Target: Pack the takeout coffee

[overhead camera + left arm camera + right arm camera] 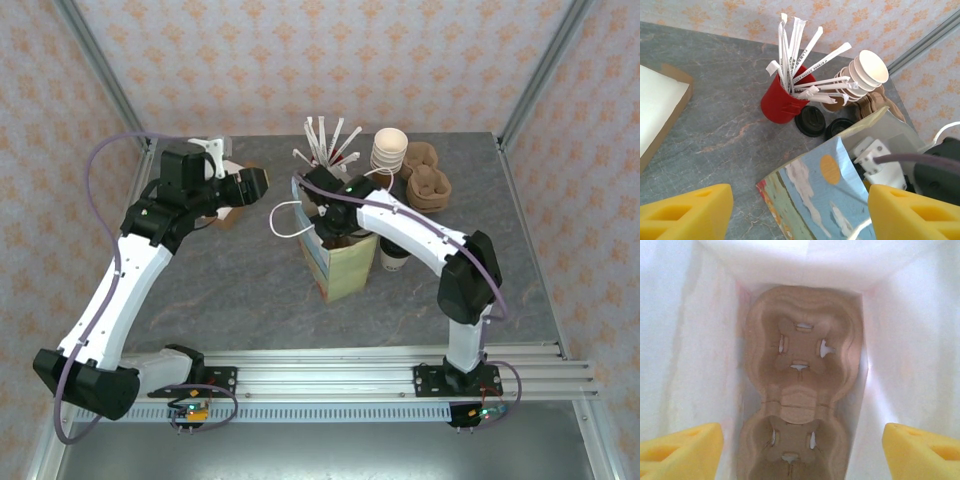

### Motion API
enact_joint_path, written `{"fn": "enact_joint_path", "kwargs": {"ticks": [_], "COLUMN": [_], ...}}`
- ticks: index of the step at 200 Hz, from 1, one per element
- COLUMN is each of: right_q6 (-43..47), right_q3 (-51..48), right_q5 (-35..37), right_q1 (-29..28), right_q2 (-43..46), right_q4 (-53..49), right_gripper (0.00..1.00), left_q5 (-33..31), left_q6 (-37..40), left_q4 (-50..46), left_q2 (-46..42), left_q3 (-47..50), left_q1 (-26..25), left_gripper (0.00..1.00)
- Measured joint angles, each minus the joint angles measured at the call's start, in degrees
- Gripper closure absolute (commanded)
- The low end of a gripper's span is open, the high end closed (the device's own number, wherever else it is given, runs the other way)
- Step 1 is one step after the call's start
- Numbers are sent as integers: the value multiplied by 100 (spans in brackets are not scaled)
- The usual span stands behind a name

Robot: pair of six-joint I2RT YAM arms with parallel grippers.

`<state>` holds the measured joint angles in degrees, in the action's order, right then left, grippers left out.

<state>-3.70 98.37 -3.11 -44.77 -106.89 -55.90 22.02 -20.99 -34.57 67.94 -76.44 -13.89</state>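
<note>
My right gripper [801,445] hangs released inside the bag [340,272], above the carrier [802,355] on its floor. I'd lift straight out, clear of the paper walls, then go for the coffee [392,258], just beside the bag at 3 o'clock, under that arm. Straws [800,50] crowd 12 o'clock. The left gripper [799,215] hangs released and empty at 10 o'clock.

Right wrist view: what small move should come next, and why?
Probably lift the right gripper up out of the white-lined paper bag: its jaws stand open and empty, and the brown moulded pulp cup carrier lies flat on the bag's bottom, so nothing seems left to do inside.
</note>
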Motion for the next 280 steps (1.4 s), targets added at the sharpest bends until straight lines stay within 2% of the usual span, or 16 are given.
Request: {"fn": "enact_joint_path", "kwargs": {"ticks": [127,202,234,280], "right_q6": [170,260,188,-352], "right_q3": [1416,1508,979,-334], "right_q5": [22,50,291,466], "right_q1": [35,195,538,1744], "right_q2": [514,1786,2570,3847], "right_q4": [-407,-334,-361,-579], "right_gripper": [18,17,14,13], "left_q5": [9,33,44,42], "left_q6": [-9,-20,-17,-17], "left_q4": [-48,-26,-9,105], "left_q2": [-72,-85,-83,-83], "left_q3": [146,203,203,203], "left_q1": [0,-153,-455,-680], "left_gripper": [28,28,27,27]}}
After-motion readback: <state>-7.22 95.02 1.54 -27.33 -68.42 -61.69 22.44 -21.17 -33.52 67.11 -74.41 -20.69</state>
